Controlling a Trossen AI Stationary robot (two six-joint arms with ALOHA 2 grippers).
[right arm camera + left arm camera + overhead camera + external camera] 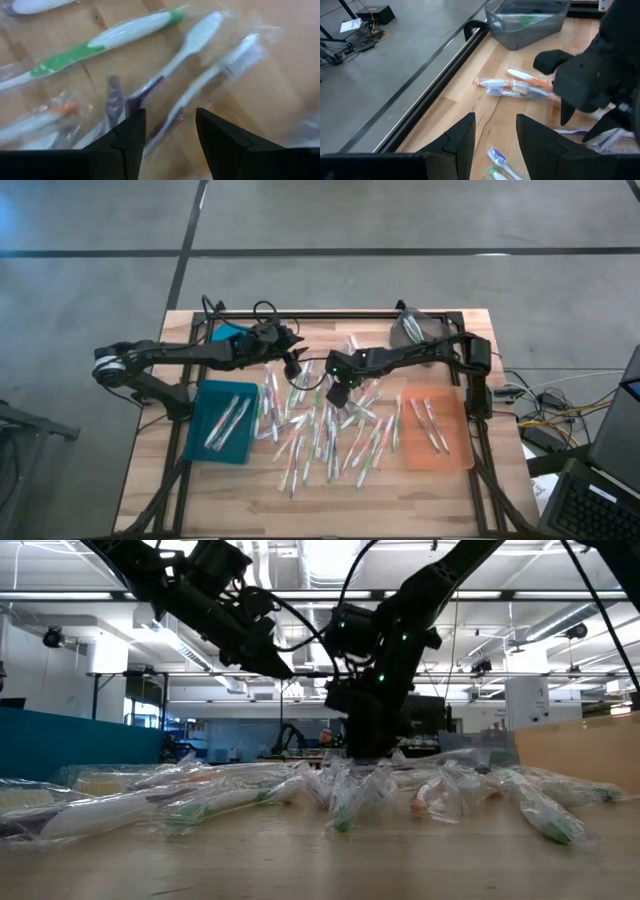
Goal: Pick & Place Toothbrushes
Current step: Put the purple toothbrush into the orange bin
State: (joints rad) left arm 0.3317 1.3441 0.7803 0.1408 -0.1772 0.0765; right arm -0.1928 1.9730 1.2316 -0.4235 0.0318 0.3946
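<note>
Many wrapped toothbrushes lie loose across the middle of the wooden table. My right gripper is open and points steeply down, low over the pile. Its fingers stand on either side of a white-and-purple toothbrush, with a green-and-white one beyond. My left gripper hangs open above the table's far part, with nothing between its fingers. Orange and blue toothbrushes lie ahead of it. My right gripper's open fingers come from above onto the pile, astride the handle of the white-and-purple toothbrush, which lies flat on the table in its wrapper. Whether the fingers touch it, I cannot tell.
A teal tray at the left and an orange tray at the right each hold a few toothbrushes. A grey bin stands at the far right corner. A black frame rail runs along the far edge.
</note>
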